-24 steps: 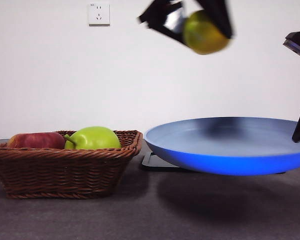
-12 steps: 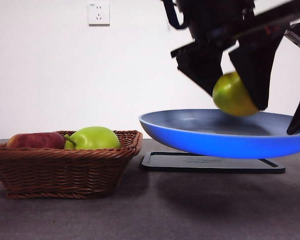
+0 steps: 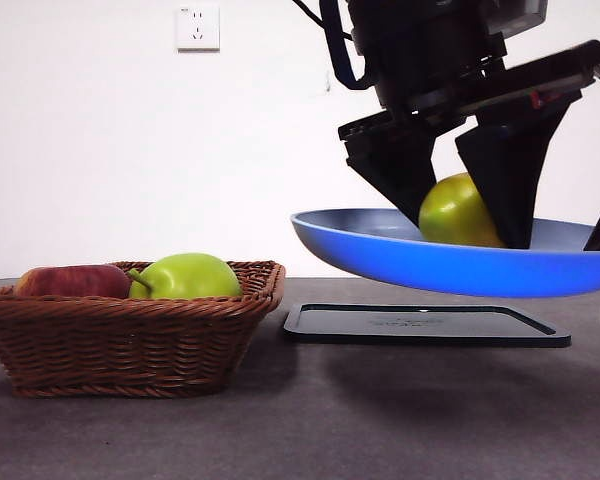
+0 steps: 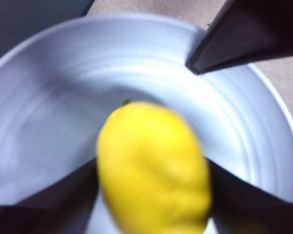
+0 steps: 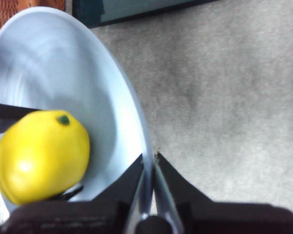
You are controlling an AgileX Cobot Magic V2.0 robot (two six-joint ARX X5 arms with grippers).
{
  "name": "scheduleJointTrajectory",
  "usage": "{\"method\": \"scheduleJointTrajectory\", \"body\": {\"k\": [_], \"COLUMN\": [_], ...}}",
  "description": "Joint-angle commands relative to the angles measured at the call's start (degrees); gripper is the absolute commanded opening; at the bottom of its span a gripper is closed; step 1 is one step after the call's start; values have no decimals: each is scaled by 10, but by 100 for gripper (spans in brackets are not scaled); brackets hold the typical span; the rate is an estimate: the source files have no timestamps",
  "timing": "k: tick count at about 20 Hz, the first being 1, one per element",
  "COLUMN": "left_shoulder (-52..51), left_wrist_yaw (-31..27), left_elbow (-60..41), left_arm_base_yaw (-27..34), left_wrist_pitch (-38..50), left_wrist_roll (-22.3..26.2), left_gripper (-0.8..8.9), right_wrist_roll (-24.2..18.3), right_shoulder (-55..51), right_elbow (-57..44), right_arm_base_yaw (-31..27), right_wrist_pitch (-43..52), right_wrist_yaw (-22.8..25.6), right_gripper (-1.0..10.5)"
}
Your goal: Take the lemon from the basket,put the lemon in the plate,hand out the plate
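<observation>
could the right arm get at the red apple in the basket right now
Probably not. The right gripper is shut on the rim of the plate, holding it above the table with the lemon in it. The red apple lies uncovered in the basket, across the table.

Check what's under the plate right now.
The plate is held in the air by the right gripper. Below it lies a flat black tray on the table; the plate's underside hides nothing visible.
</observation>
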Motion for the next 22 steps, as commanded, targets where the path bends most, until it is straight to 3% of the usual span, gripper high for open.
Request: {"method": "scheduleJointTrajectory", "body": {"k": [1, 5, 9, 11, 17, 22], "left_shoulder": [14, -26, -105, -150, -269, -312], "left_wrist_yaw": [-1, -2, -2, -2, -32, -62], "left_elbow": [7, 7, 8, 7, 8, 7], "left_arm_base_yaw": [-3, 2, 22, 36, 77, 105], "left_wrist_pitch": [-6, -19, -51, -69, -117, -161], "left_wrist_roll": [-7, -19, -16, -13, -3, -4], "left_gripper": [401, 401, 401, 401, 401, 401], "right_wrist_roll": [0, 7, 23, 33, 34, 35], "right_shoulder": [4, 4, 9, 31, 212, 372], "right_elbow": [5, 5, 14, 42, 213, 355], "right_arm_base_yaw": [-4, -15, -23, -30, -33, -33], "right_wrist_pitch": [7, -2, -8, -7, -7, -7], "right_wrist_yaw": [-4, 2, 59, 60, 60, 60], "right_gripper": [4, 4, 4, 4, 4, 4]}}
